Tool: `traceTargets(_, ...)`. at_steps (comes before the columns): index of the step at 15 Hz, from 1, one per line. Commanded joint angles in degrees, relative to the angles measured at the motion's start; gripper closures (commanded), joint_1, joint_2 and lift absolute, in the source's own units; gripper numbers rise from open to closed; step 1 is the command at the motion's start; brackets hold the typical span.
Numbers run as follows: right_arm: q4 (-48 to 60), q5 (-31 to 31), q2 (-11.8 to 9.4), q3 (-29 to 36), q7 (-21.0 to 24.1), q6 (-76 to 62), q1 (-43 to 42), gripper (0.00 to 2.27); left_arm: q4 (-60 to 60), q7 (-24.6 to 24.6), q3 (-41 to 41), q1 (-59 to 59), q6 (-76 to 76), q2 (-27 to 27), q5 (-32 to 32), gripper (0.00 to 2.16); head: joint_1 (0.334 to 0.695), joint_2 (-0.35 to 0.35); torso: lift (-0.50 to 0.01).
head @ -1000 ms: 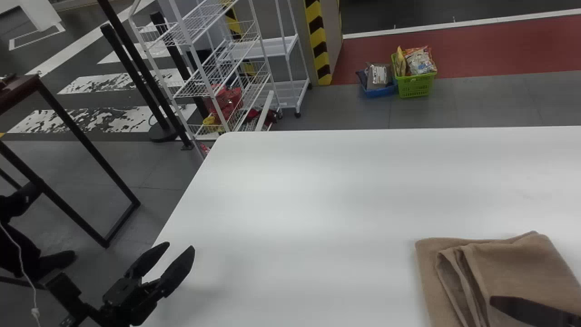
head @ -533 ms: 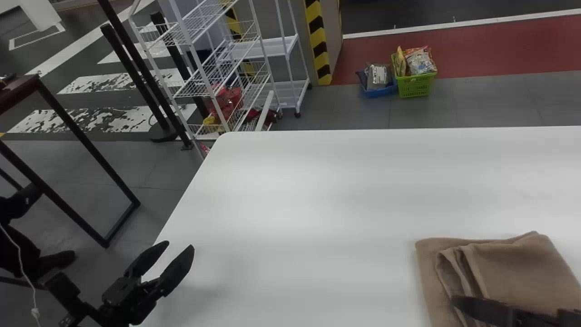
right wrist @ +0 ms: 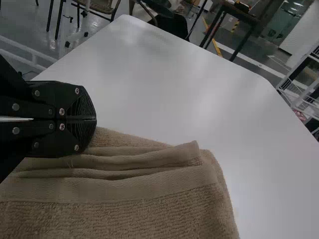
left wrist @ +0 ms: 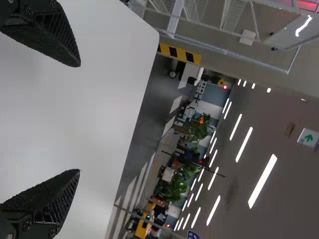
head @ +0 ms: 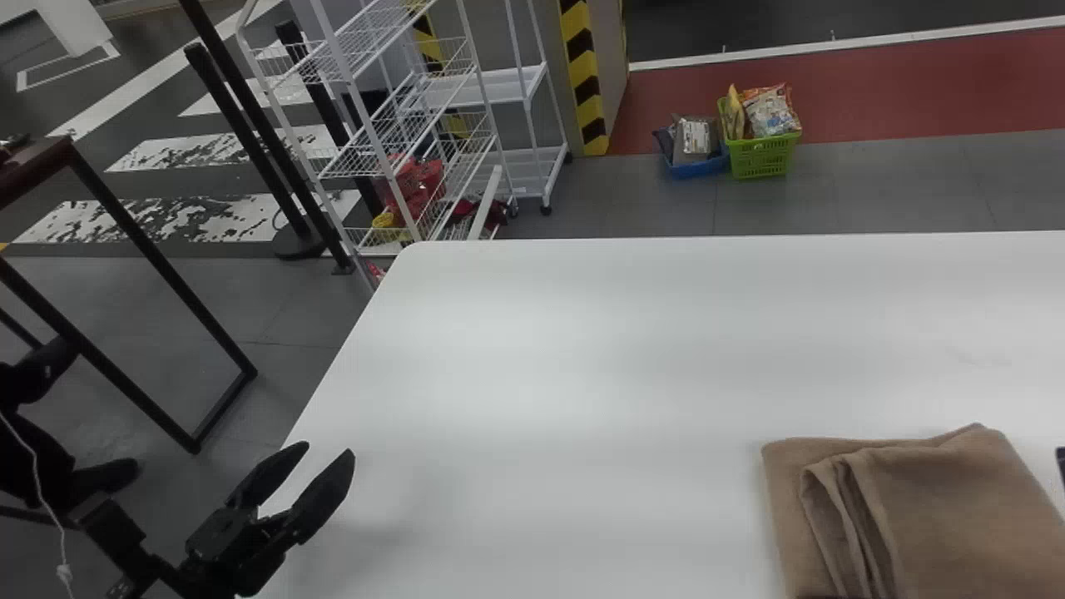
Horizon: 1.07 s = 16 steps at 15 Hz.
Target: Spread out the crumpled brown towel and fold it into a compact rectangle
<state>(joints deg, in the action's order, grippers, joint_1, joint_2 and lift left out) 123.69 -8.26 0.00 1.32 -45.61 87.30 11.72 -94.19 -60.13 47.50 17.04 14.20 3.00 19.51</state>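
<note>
One folded, brown cloth towel (head: 957, 507) lies lower right on your white tabletop (head: 582, 358). Two black claws: your left claw (head: 329, 452), lower left, gapes empty; your right claw (head: 819, 596), bottom edge, has both fingers (right wrist: 82, 107) together at the towel's edge.

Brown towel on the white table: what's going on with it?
A two-armed robot is folding the brown towel, now a layered, slightly uneven bundle on the white table. Its right end effector is shut at the towel's edge; whether it pinches any cloth, I can't tell. The left end effector is open and empty near the table's left edge.
</note>
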Motion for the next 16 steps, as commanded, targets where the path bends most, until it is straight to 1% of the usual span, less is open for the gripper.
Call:
traceTargets(1,1.9,0.6,0.1,2.7,0.0,2.8,0.1,2.08,0.2,0.0,0.0,0.0,0.0,0.1,0.0,0.05,0.695,0.35,-0.127)
traceTargets(7,2.6,2.2,0.1,8.7,-0.4,2.8,0.0,2.08,0.4,0.1,-0.2,0.0,0.0,0.2,0.0,0.05,0.695,0.35,-0.127)
traceTargets(9,2.6,3.1,0.1,9.8,-0.3,2.8,-0.3,2.08,0.4,0.0,-0.2,0.0,0.0,0.2,0.0,0.05,0.695,0.35,-0.127)
traceTargets(14,3.3,5.6,0.1,16.9,-0.6,2.8,-2.0,2.07,0.4,0.0,-0.2,0.0,0.0,0.2,0.0,0.05,0.695,0.35,-0.127)
traceTargets(16,3.3,7.2,-1.1,19.7,-1.1,2.8,-3.3,2.07,0.4,0.2,-0.6,0.0,0.0,0.2,0.0,0.05,0.695,0.35,-0.127)
